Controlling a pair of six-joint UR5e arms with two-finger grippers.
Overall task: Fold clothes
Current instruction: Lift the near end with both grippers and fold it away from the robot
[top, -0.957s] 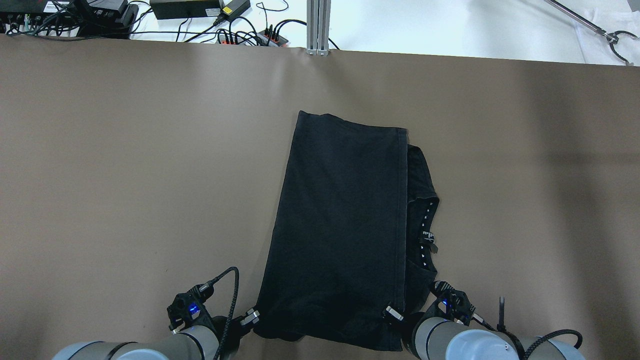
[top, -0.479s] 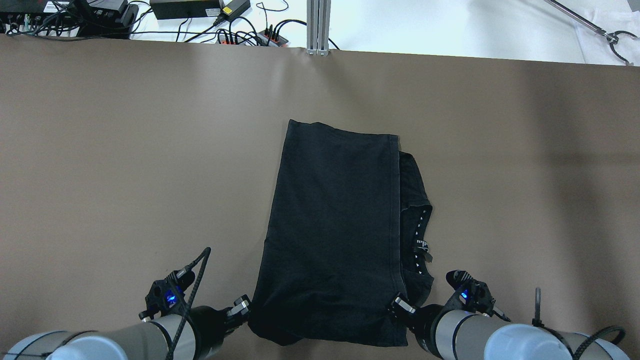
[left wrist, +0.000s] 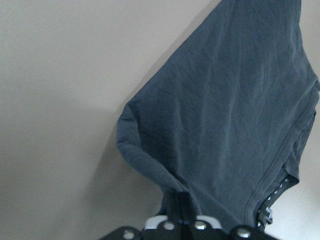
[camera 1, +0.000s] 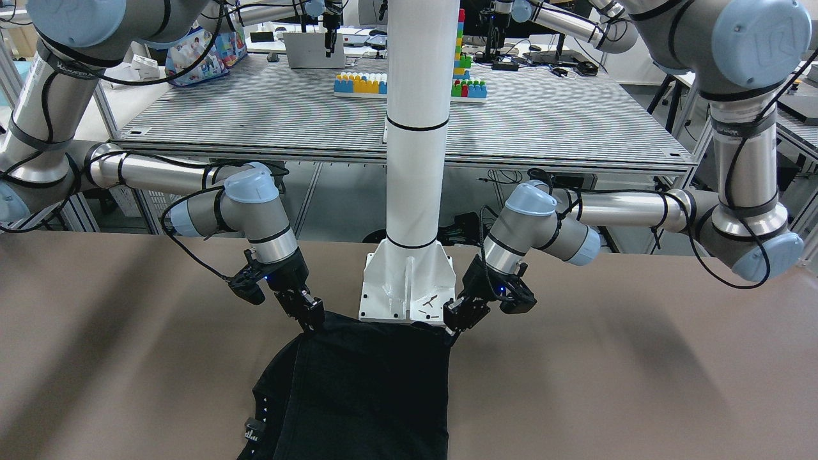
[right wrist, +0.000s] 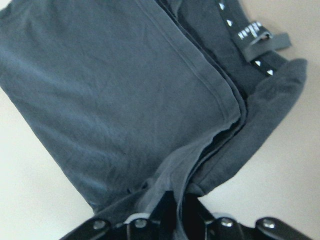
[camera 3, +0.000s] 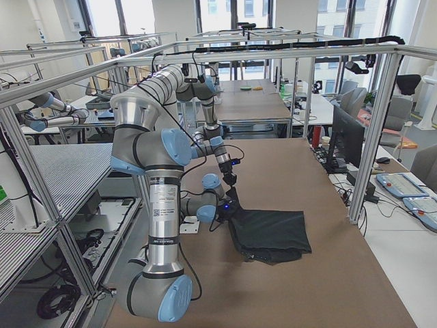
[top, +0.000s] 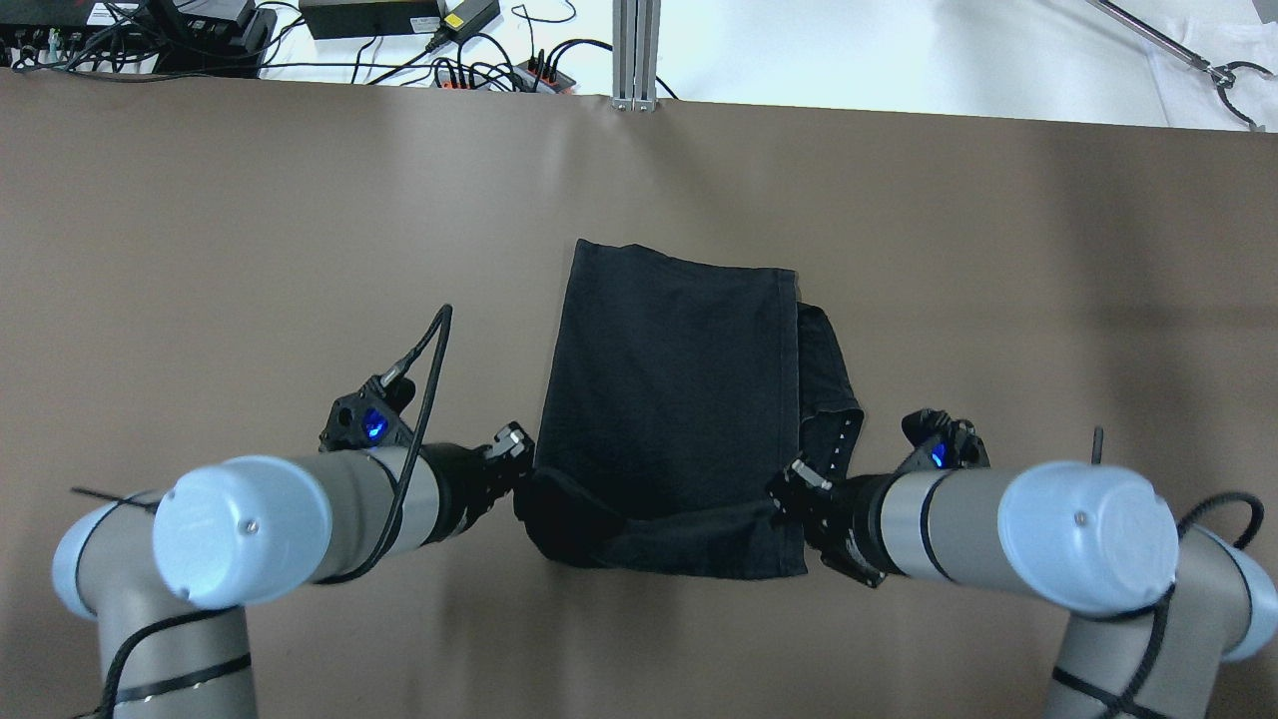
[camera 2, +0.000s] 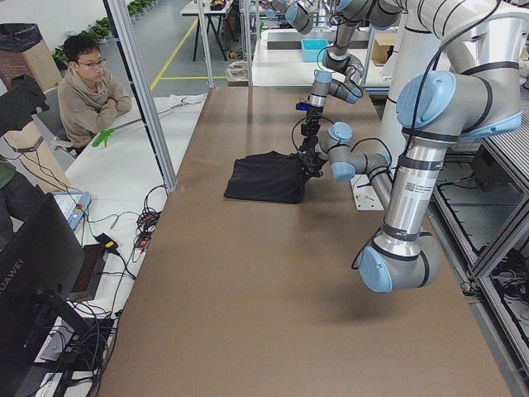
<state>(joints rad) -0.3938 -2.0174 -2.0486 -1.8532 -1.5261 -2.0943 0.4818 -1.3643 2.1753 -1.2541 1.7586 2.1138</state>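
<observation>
Clothes (top: 679, 389) lie centred on the worktop (top: 250, 250), near edge raised; left fingers (top: 511, 439) and right fingers (top: 802, 477) each pinch a corner. If one corner slips or one side lags, the fold could land crooked.

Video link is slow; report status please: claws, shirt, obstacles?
Left claw and right claw shut on black shirt, near corners. Near edge raised, rest flat. White pillar base close behind claws.
</observation>
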